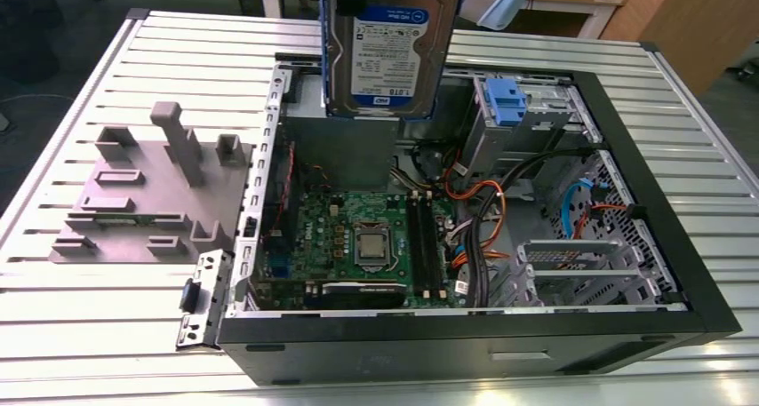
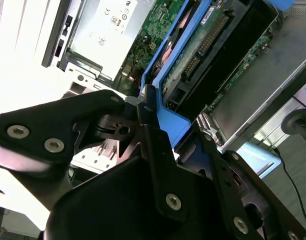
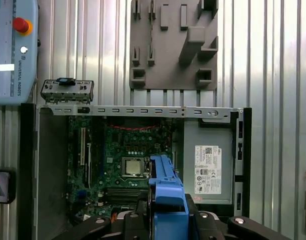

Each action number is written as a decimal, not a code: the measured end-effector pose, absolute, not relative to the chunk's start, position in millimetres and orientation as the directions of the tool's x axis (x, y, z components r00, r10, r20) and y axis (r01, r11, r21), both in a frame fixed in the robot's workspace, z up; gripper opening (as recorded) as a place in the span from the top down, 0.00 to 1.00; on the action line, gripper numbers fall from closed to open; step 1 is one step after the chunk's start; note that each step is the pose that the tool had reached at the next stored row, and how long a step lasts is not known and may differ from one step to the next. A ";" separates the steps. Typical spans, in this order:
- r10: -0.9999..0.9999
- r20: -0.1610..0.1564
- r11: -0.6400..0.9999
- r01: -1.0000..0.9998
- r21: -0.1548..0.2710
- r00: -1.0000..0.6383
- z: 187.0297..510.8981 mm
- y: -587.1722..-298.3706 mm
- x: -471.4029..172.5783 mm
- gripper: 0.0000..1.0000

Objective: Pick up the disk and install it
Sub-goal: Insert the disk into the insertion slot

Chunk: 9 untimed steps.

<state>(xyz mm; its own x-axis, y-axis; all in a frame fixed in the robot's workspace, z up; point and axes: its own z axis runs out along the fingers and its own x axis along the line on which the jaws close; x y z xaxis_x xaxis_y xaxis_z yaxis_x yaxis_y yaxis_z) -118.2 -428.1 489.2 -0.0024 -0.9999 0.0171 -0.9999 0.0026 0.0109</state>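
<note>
Plainly, your jaws are closed on the disk [image 2: 213, 45]: in the second wrist view the black fingers [image 2: 155, 145] press on either side of its blue side rail, and the drive's green circuit board and connector edge run away from them. In the first wrist view you see the same blue rail [image 3: 165, 195] end-on, between the black linkages.

In the exterior view the disk [image 1: 392, 51] hangs upright, its white-and-blue label facing the camera, raised above the far part of the open computer case [image 1: 664, 273]. It looks clear of everything inside, though its lower edge overlaps the case's interior from this angle, so you cannot be fully sure of the gap.

Directly below the disk in the first wrist view lies the motherboard [image 3: 118, 165], with the processor socket [image 3: 133, 166] just beside the rail. Next to the board sits the grey box with a white sticker [image 3: 208, 170]. In the exterior view a small blue clip [image 1: 504, 99] stands upright in the drive bay at the case's far corner, towards the exterior view's right, and orange and black cables [image 1: 475, 219] run between the bay and the board.

The case rests on a ridged metal worktop [image 1: 71, 335]. On the exterior view's left a grey fixture plate [image 1: 131, 193] lies beside it, and a small metal bracket [image 1: 195, 304] sits at the case's near corner.
</note>
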 end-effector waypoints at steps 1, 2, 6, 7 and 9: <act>-1.000 0.017 0.003 -1.000 0.011 -0.002 489.2 -428.4 -118.2 0.64; -1.000 0.017 0.003 -1.000 0.011 -0.002 489.2 -428.7 -118.2 0.64; -1.000 0.017 0.003 -1.000 0.011 -0.002 489.2 -429.8 -118.2 0.64; -1.000 0.017 0.003 -1.000 0.011 -0.002 489.2 -430.1 -118.2 0.64; -1.000 0.017 0.003 -1.000 0.011 -0.002 489.2 -430.5 -118.2 0.64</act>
